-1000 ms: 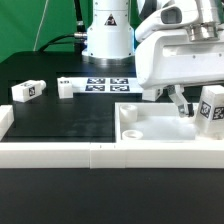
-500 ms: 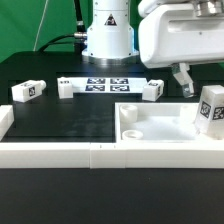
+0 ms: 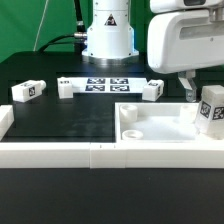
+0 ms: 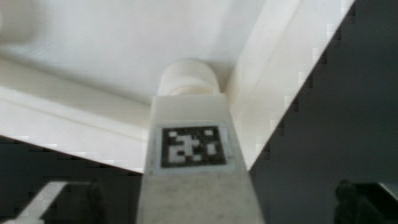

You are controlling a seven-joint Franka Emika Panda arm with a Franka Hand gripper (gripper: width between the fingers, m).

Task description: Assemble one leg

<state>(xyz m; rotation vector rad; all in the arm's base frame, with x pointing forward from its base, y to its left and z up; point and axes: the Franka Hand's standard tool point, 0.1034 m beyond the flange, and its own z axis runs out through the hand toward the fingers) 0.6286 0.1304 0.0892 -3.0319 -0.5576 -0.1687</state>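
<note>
Leg (image 3: 210,108): white stubby plastic block, square black-and-white tag, standing upright in a corner of the Tabletop.
Tabletop (image 3: 160,126): smooth white tray, raised rim.
Gripper (image 4: 210,205): jaws apart, holding nothing.

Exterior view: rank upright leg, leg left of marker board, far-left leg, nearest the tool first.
1. upright leg, on the tabletop beside the tool
2. middle leg, left of the marker board
3. far-left leg, at the exterior view's left edge
</note>
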